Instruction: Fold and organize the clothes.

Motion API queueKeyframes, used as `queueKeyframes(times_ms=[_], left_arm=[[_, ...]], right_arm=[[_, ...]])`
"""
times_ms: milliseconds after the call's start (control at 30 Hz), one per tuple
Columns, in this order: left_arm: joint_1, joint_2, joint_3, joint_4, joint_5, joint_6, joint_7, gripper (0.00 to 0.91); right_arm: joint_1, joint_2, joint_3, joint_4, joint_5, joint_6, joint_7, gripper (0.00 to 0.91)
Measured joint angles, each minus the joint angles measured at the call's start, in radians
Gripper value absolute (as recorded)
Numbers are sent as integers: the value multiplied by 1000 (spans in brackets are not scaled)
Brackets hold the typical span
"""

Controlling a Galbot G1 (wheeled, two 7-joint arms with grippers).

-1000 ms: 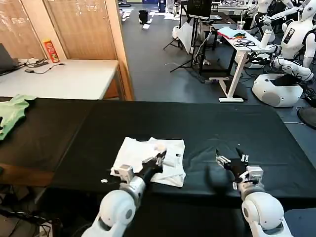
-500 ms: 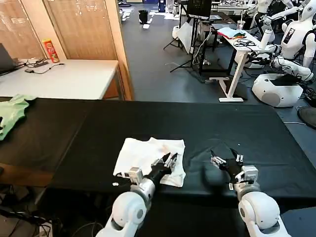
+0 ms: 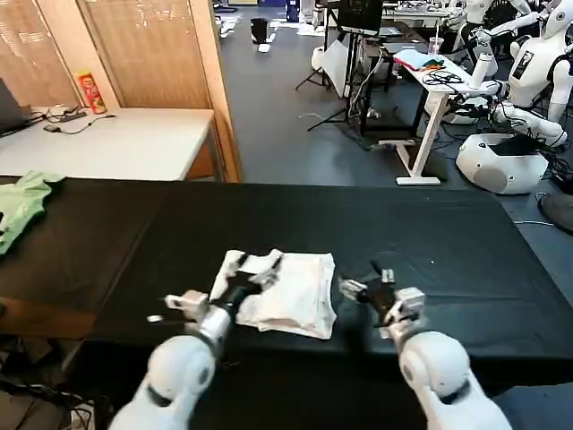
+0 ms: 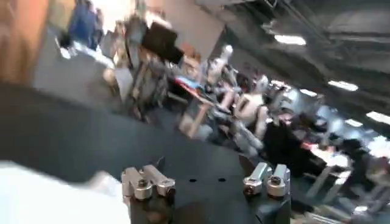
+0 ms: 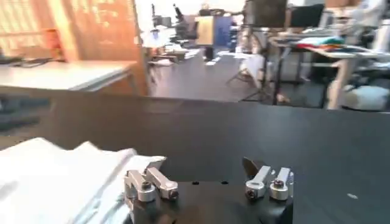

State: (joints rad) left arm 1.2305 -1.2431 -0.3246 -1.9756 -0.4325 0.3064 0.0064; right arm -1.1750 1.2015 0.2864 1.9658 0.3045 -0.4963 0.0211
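Note:
The clothes are one white T-shirt [image 3: 291, 287], folded into a rough square near the front edge of the black table [image 3: 430, 224]. My left gripper [image 3: 253, 269] hovers open over the shirt's left part, where the cloth lies flat. In the left wrist view this gripper [image 4: 201, 164] holds nothing, and white cloth [image 4: 36, 195] lies to one side of it. My right gripper [image 3: 365, 282] is open just off the shirt's right edge, above bare table. In the right wrist view the right gripper [image 5: 203, 164] is empty, with the shirt [image 5: 55, 176] beside one finger.
A light green garment [image 3: 22, 202] lies at the table's far left end. Behind it stands a white desk [image 3: 116, 139] with a red can [image 3: 89, 90]. Parked robots [image 3: 528, 72] and desks fill the room at the back right.
My left arm has swung left, from the shirt's front right part to its left part. My right gripper has moved left, up to the shirt's right edge. The shirt's left edge still lies flat.

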Motion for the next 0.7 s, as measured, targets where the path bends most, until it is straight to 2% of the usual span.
queueKeyframes(times_ms=[167,433,533,700], left_arm=[[36,74,-71,9,15,-18,6,878],[61,70,-104,54,51,-65,31,878],[68,61,-116,75,11,-67,47,878],[59,43,-133,114,-85,-50,58,878]], right_arm=[[32,23,-78,-43,-49,0,-15,878],[-3,37,-69,-61,-219,17,44,878],[-32,55,-36,-37,-203,44,66,878],[-73,83,18,28,-62,56,77,878]])
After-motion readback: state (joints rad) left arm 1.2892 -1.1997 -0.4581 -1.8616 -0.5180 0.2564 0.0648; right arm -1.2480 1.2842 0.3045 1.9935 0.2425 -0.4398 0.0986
